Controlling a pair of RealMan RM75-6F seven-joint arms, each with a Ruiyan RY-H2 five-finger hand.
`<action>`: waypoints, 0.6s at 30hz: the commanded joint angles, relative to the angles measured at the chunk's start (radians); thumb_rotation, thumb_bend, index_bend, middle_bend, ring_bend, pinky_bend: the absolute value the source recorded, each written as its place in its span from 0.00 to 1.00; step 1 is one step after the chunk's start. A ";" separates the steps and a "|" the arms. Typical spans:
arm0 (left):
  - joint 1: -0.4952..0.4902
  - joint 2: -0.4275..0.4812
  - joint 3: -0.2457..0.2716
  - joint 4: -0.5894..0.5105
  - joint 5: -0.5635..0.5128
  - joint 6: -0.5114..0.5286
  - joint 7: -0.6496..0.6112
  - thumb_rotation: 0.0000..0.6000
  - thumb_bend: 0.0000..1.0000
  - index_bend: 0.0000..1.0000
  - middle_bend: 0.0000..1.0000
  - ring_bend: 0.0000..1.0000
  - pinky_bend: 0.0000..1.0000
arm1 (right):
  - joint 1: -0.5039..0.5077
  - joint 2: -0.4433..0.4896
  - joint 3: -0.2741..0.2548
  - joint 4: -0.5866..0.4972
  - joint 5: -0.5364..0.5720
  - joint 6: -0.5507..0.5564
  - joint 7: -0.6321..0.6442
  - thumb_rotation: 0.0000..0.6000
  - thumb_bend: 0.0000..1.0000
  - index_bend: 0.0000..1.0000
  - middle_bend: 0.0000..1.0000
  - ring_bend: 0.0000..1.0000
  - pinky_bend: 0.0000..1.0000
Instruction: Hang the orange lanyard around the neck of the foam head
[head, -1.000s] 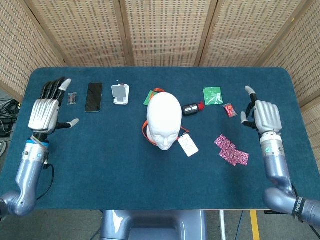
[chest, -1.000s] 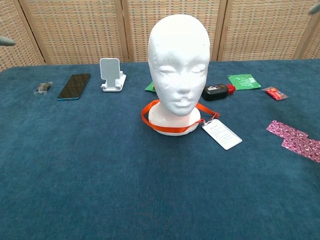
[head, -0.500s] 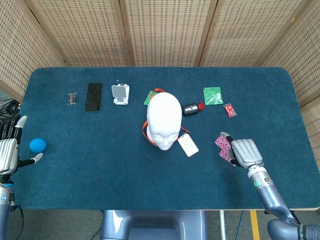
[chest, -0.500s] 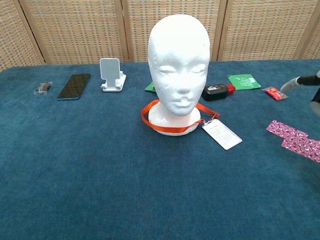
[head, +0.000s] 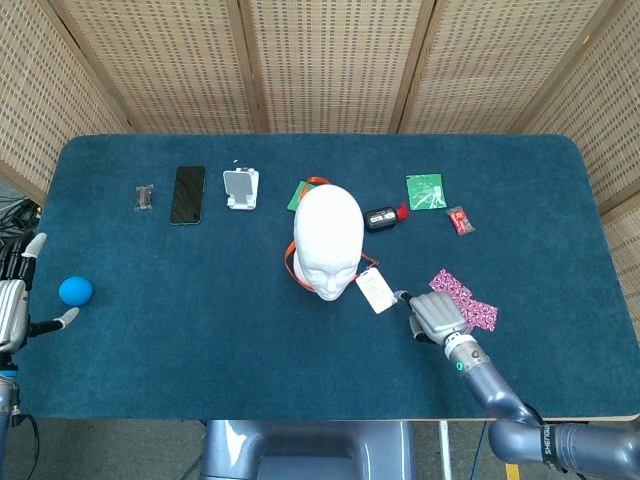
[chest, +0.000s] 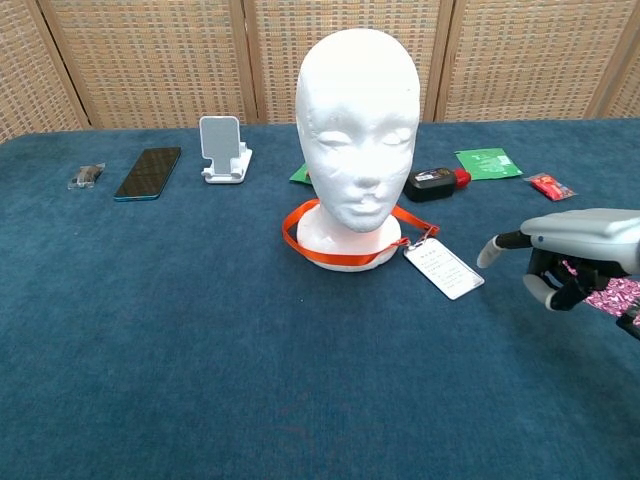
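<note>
The white foam head stands upright mid-table, facing me. The orange lanyard lies looped around its base, resting on the cloth. Its white badge card lies flat just to the right of the base. My right hand hovers low over the table right of the card, apart from it. It holds nothing, its index finger pointing at the card and its other fingers bent downward. My left hand is at the far left table edge, fingers spread and empty, and does not show in the chest view.
A blue ball lies beside my left hand. Pink patterned packets lie right behind my right hand. Along the back are a phone, a white phone stand, a black-and-red device, a green packet and a red packet.
My right hand has moved left across the table, from over the pink packets to just beside the badge card. The left hand has moved left to the table edge.
</note>
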 joint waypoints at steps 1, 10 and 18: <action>0.001 -0.001 -0.002 0.002 0.000 -0.010 0.001 1.00 0.09 0.00 0.00 0.00 0.00 | 0.030 -0.051 0.006 0.046 0.036 -0.012 -0.046 1.00 0.88 0.22 0.83 0.78 0.93; 0.005 -0.002 -0.005 -0.003 0.013 -0.033 0.012 1.00 0.10 0.00 0.00 0.00 0.00 | 0.064 -0.091 -0.008 0.066 0.134 -0.026 -0.124 1.00 0.88 0.33 0.84 0.78 0.93; 0.008 -0.008 -0.011 -0.009 0.022 -0.044 0.024 1.00 0.10 0.00 0.00 0.00 0.00 | 0.075 -0.010 -0.072 -0.106 0.099 -0.052 -0.155 1.00 0.89 0.36 0.84 0.78 0.93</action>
